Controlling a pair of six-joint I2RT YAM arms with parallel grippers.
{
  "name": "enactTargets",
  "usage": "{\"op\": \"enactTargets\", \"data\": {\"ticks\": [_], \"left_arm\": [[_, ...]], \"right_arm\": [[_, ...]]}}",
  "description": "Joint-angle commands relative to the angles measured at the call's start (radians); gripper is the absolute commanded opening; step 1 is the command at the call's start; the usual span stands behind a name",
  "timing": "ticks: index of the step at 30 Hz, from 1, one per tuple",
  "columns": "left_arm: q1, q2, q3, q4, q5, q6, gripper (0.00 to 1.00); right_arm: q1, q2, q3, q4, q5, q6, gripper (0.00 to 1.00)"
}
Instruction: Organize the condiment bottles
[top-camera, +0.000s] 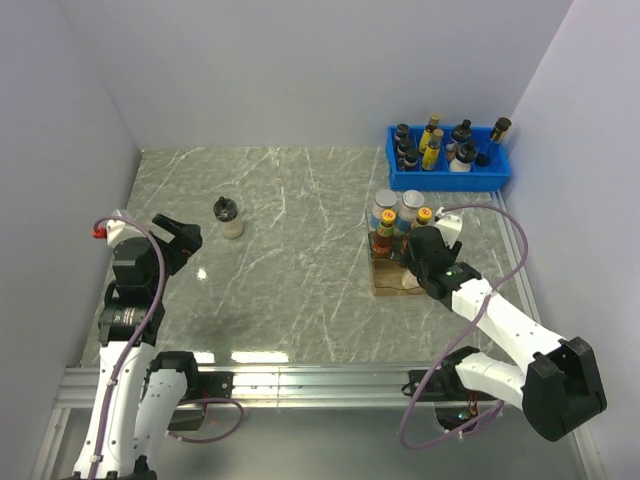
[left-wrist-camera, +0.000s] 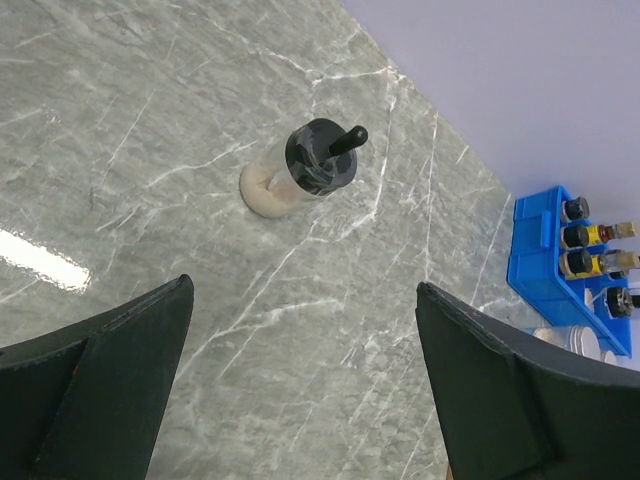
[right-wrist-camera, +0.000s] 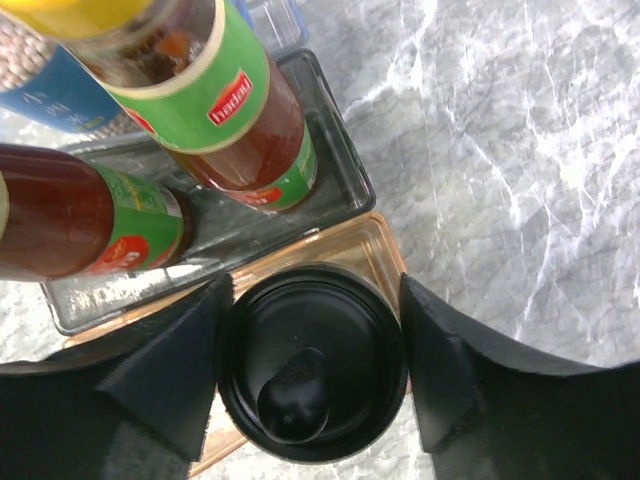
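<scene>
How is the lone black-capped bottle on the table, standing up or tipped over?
Standing up. The bottle rests on its pale base on the table, black cap on top.

The top view looks down from above and behind the arms over the whole grey marbled table (top-camera: 300, 260). The left wrist view looks obliquely across it from mid distance, and shares the blue plastic bin (left-wrist-camera: 527, 262) at its right edge. The right wrist view faces obliquely down, very close, onto a round black bottle cap (right-wrist-camera: 310, 370).
</scene>
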Motion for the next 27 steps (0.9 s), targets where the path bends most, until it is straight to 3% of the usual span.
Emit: {"op": "enactTargets", "data": {"ticks": [1,3,4,14,19,24,27], "left_arm": [[-0.002,-0.008,-0.004,0.046,0.018,-0.003,0.99],[-0.002,-0.006,-0.006,0.054,0.020,-0.001,0.99],[-0.002,-0.006,-0.006,0.056,0.021,-0.001,0.99],[-0.002,-0.011,-0.001,0.045,0.014,0.003,0.99],[-0.002,-0.009,-0.003,0.040,0.005,0.006,0.99],[-0.002,0.018,-0.013,0.066,0.044,0.029,0.99],[-0.002,0.075,-0.010,0.149,0.174,0.115,0.99]], "right_arm": [[-0.004,-0.006,0.049,0.012,0.028,0.022,0.77],[-0.004,-0.018,0.055,-0.012,0.047,0.030,0.89],[-0.004,-0.021,0.058,-0.020,0.048,0.031,0.90],[0.006,-0.194,0.185,-0.136,0.035,-0.004,0.93],[0.096,-0.222,0.254,-0.094,-0.165,-0.118,0.93],[0.311,-0.061,0.363,-0.026,-0.295,-0.225,0.95],[0.353,0.065,0.438,-0.014,-0.332,-0.250,0.95]]}}
